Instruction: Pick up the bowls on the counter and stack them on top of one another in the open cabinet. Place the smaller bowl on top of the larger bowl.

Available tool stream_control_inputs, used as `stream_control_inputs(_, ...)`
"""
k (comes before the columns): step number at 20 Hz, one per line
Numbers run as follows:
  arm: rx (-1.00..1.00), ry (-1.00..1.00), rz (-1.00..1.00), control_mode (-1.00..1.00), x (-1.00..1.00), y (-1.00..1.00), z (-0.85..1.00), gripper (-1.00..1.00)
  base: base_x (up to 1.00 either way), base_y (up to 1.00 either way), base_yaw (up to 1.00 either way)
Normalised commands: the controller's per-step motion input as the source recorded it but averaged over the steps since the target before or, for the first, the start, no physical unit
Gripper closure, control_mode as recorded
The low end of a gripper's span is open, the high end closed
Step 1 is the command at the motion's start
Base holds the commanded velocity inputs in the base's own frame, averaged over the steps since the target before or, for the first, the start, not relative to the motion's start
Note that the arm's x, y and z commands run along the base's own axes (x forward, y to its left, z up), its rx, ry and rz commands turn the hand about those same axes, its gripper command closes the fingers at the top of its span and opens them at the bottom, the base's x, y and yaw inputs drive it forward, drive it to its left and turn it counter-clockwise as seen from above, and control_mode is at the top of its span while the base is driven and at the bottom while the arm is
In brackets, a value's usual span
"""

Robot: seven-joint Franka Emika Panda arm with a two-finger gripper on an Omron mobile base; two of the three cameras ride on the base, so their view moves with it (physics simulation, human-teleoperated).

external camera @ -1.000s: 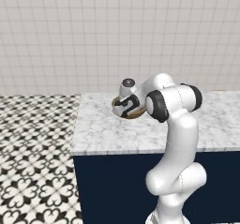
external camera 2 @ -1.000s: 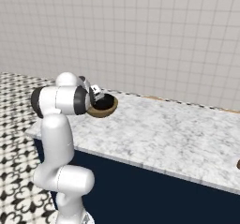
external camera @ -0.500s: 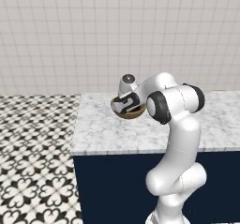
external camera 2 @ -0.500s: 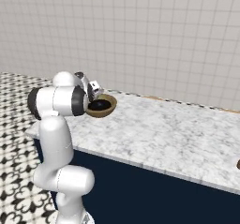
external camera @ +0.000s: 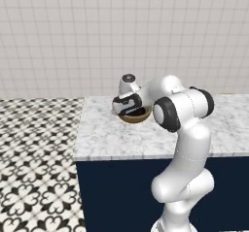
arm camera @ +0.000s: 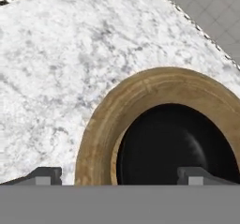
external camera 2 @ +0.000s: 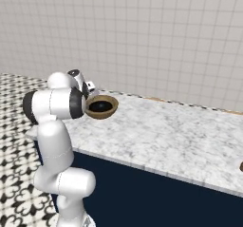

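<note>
A: Checking progress. smaller bowl point(arm camera: 180, 143) already nested in the larger bowl point(arm camera: 101, 138), both on the tabletop point(arm camera: 56, 78), not in the cabinet.
B: Orientation?
A: Upright, mouths up; round, no long axis. gripper point(arm camera: 121, 175) fingertips spread, one either side of the tan rim, just above it. Lift and transfer left, I'd say.

From the left base view we can't really see the gripper point(external camera: 127, 105); the arm's wrist sits right over the larger bowl point(external camera: 136, 115), so only the bowl's near rim peeks out. In the hand view the larger bowl point(arm camera: 101, 124) gets chopped off at the right and bottom, same for the smaller bowl point(arm camera: 173, 138) inside it. We can tell the jaws don't pinch the rim. On the right base view a small dark thing point(external camera 2: 241, 166) is cut by the edge.
</note>
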Motion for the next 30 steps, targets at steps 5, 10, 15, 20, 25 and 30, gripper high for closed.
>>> stream_control_inputs(5, -0.04, 0.06, 0.04, -1.00, 0.17, 0.00, -0.84, -1.00, 0.00, 0.00, 0.00)
stream_control_inputs(10, -0.03, 0.01, 0.03, -1.00, 0.14, 0.00, -0.52, -1.00, 0.00, 0.00, 0.00)
stream_control_inputs(15, 0.00, 0.00, 0.00, -1.00, 0.08, -0.30, -0.13, 1.00, 0.00, 0.00, 0.00)
stream_control_inputs(20, 0.00, 0.00, -0.01, -1.00, -0.15, -0.42, -0.03, 1.00, 0.00, 0.00, 0.00)
stream_control_inputs(25, 0.00, -0.12, 0.04, -1.00, -0.49, -0.04, 0.16, 1.00, 0.00, 0.00, 0.00)
stream_control_inputs(30, -0.01, -0.10, 0.03, -1.00, -0.53, 0.00, 0.98, 1.00, 0.00, 0.00, 0.00)
